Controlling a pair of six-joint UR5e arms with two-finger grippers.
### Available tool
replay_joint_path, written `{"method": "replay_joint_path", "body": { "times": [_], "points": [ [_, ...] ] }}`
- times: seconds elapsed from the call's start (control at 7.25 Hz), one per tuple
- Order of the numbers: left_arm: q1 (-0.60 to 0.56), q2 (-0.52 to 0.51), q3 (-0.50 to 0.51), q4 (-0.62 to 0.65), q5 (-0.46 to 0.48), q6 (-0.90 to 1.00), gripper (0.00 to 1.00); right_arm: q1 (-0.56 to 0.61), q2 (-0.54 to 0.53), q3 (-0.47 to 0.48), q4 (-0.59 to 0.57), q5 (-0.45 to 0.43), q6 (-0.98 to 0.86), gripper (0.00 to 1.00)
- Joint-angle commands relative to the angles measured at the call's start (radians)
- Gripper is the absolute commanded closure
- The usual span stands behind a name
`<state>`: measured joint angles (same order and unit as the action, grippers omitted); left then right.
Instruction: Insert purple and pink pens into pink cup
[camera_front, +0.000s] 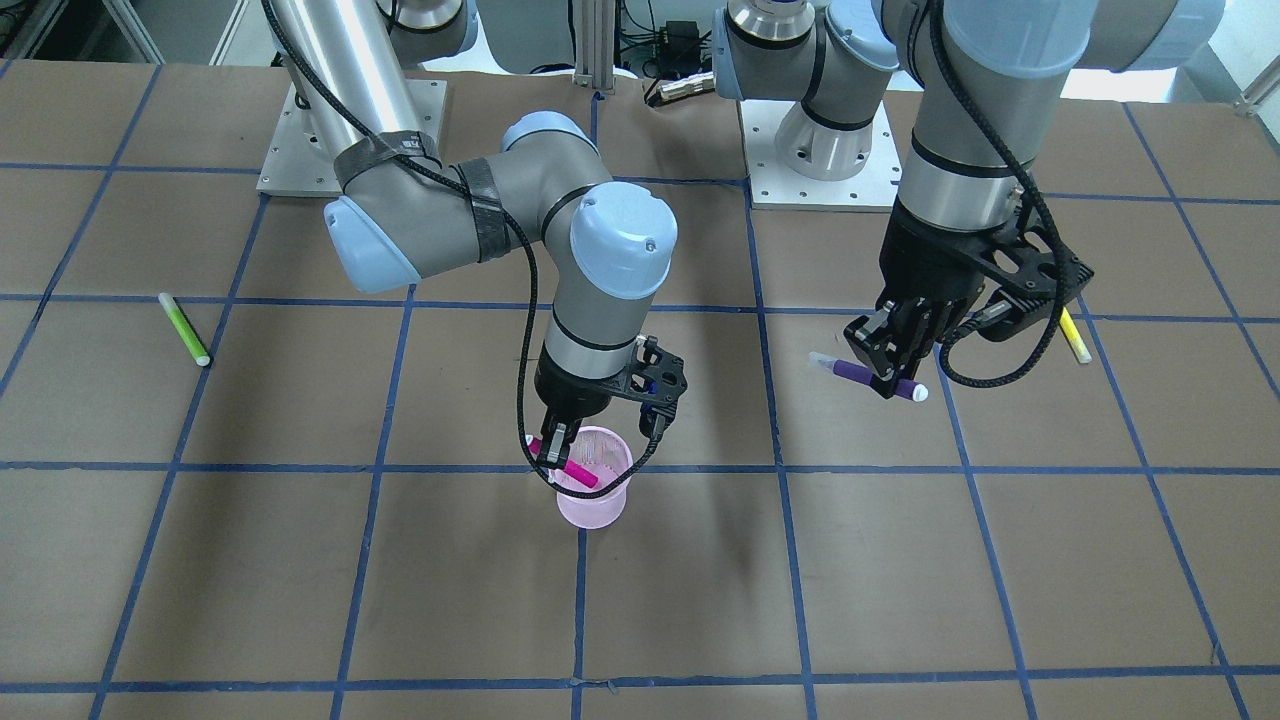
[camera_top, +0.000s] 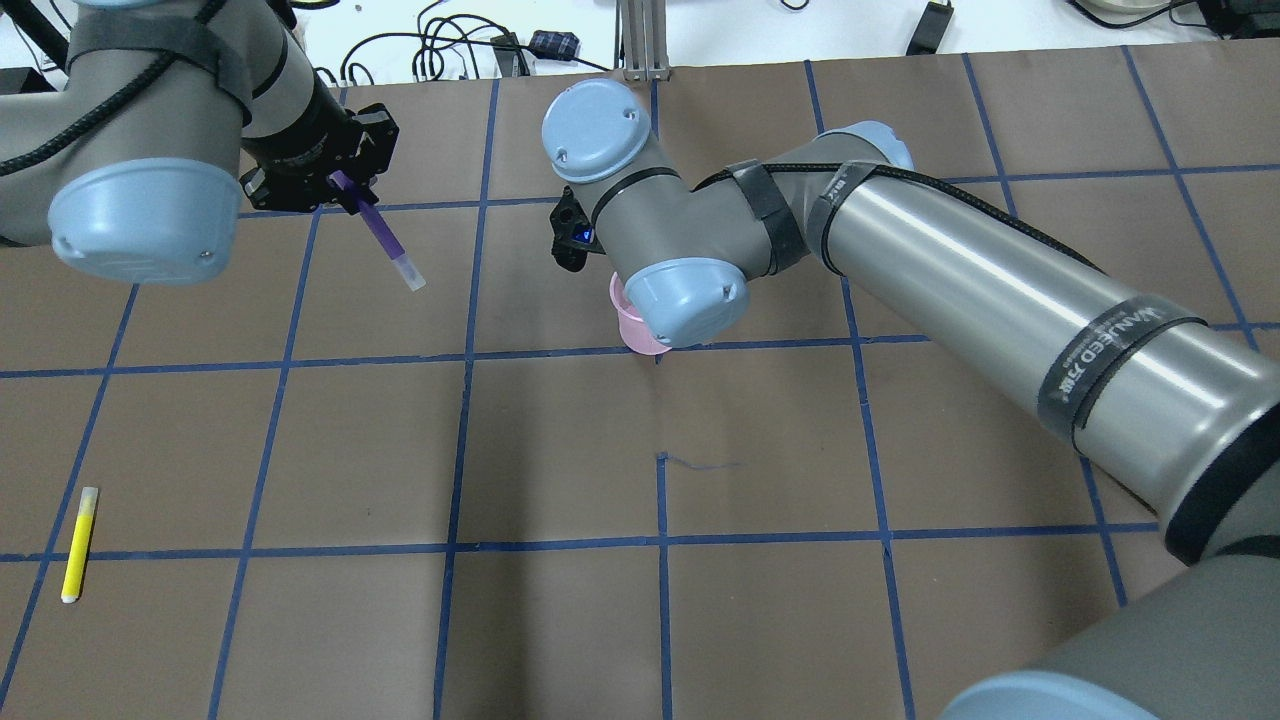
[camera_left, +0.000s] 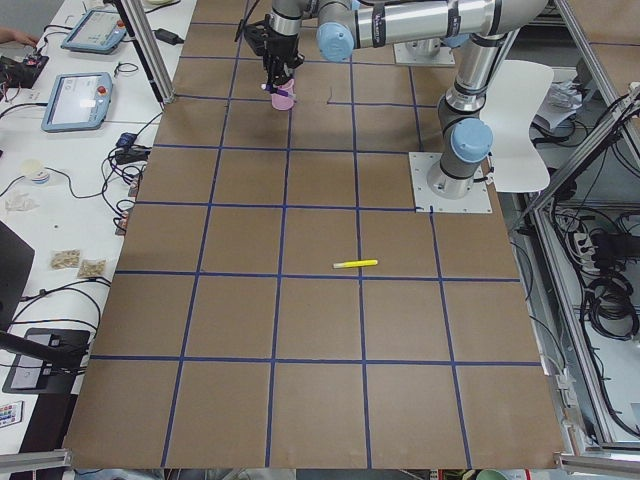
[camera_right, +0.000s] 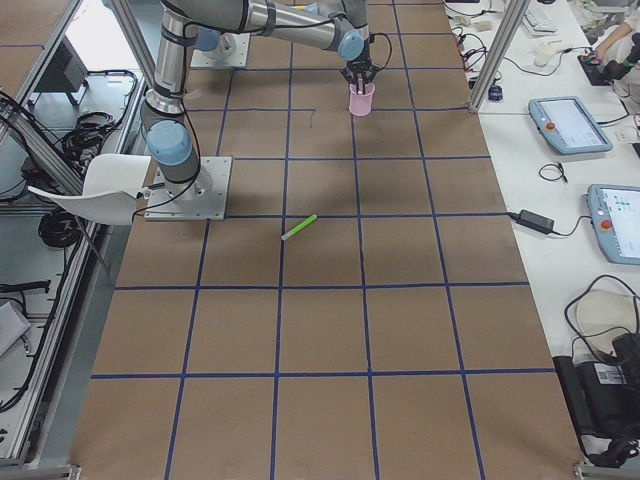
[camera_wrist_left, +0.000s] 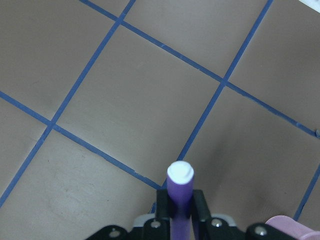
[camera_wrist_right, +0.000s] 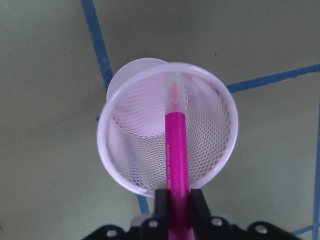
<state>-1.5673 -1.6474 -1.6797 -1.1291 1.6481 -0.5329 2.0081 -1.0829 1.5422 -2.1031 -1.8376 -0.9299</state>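
Note:
The pink mesh cup (camera_front: 600, 505) stands upright on the table; it also shows in the overhead view (camera_top: 628, 325) and the right wrist view (camera_wrist_right: 106, 150). My right gripper (camera_front: 555, 452) is shut on the pink pen (camera_front: 568, 468) and holds it tilted at the cup's mouth, its capped tip (camera_wrist_right: 173, 87) over the opening. My left gripper (camera_front: 888, 372) is shut on the purple pen (camera_front: 862, 376) and holds it level in the air, well to the cup's side. The purple pen also shows in the overhead view (camera_top: 380, 230) and the left wrist view (camera_wrist_left: 179, 197).
A green pen (camera_front: 185, 328) lies on the table on my right side. A yellow pen (camera_front: 1075, 338) lies on my left side, also in the overhead view (camera_top: 78, 545). The brown table (camera_front: 900, 580) has a blue tape grid. The arm bases stand at the table's robot side.

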Motion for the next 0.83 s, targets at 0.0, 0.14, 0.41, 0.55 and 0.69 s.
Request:
{"method": "replay_joint_path", "body": {
  "times": [0.0, 0.14, 0.41, 0.55, 0.69],
  "points": [
    [0.000, 0.006, 0.002, 0.000, -0.001, -0.001, 1.00, -0.003, -0.020, -0.016, -0.014, 0.003, 0.005, 0.00],
    [0.000, 0.006, 0.002, 0.000, -0.001, -0.001, 1.00, -0.018, -0.046, -0.028, -0.012, 0.009, 0.005, 0.01],
    [-0.004, -0.002, 0.003, 0.000, -0.028, -0.074, 1.00, -0.102, -0.118, -0.043, -0.012, 0.111, 0.000, 0.08],
    [-0.005, -0.011, 0.003, 0.005, -0.046, -0.108, 1.00, -0.165, -0.164, -0.033, 0.000, 0.151, 0.006, 0.07],
    [-0.037, -0.017, 0.003, 0.005, -0.045, -0.157, 1.00, -0.237, -0.228, -0.030, 0.071, 0.155, 0.006, 0.09]
  ]
}}
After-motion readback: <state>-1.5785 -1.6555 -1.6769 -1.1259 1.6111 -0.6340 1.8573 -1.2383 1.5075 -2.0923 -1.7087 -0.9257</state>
